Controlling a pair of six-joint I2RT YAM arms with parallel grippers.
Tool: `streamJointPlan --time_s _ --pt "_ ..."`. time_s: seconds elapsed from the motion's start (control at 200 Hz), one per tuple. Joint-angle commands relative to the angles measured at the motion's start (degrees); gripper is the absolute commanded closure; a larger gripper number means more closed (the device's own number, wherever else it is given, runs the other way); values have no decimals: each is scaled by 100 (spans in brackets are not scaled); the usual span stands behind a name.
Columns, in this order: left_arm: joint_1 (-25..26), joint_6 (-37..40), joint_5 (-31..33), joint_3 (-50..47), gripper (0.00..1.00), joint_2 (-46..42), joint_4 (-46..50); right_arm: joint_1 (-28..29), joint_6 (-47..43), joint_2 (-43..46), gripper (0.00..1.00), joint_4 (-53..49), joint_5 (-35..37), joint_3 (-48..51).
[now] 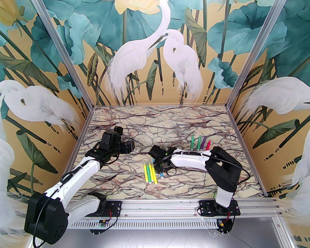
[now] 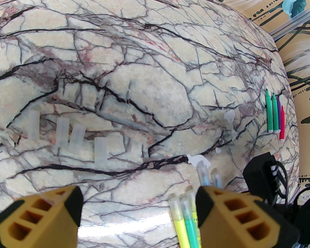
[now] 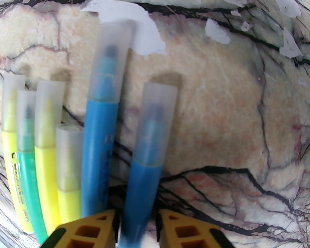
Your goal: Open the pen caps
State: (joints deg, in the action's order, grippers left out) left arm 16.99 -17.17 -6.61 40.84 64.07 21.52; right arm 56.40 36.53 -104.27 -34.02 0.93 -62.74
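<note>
Your right gripper (image 3: 138,223) was clamped on a blue pen (image 3: 144,169), its frosted cap (image 3: 157,117) on and pointing away from the fingers. Beside it lay a second blue pen (image 3: 98,148) and capped yellow and green pens (image 3: 28,164) (all side by side). Your left gripper (image 2: 138,213) hung with its fingers apart above the marble table (image 2: 155,68). Four loose pen caps (image 2: 67,136) lay ahead of it; uncapped pens (image 2: 273,115) lay well apart, at the right.

Four loose pen caps (image 2: 67,136) are lying on the surface; four uncapped pens (image 2: 273,114) are lying apart; six capped pens (image 3: 67,148) are lying clustered.
</note>
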Motion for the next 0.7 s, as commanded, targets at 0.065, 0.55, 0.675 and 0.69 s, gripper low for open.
streamJointPlan --time_s 0.065,0.55,0.675,0.69 --pt "-29 -47 -132 -32 23 -109 -130 55 144 -188 74 -274 227 -142" --pt "-40 -66 -139 -68 23 -125 -170 96 73 -481 91 -310 338 -170" --pt "-38 -61 -240 -50 23 -67 -198 97 51 -361 93 -316 415 -161" --pt "-38 -59 -266 -50 23 -56 -205 94 41 -336 93 -309 428 -153"
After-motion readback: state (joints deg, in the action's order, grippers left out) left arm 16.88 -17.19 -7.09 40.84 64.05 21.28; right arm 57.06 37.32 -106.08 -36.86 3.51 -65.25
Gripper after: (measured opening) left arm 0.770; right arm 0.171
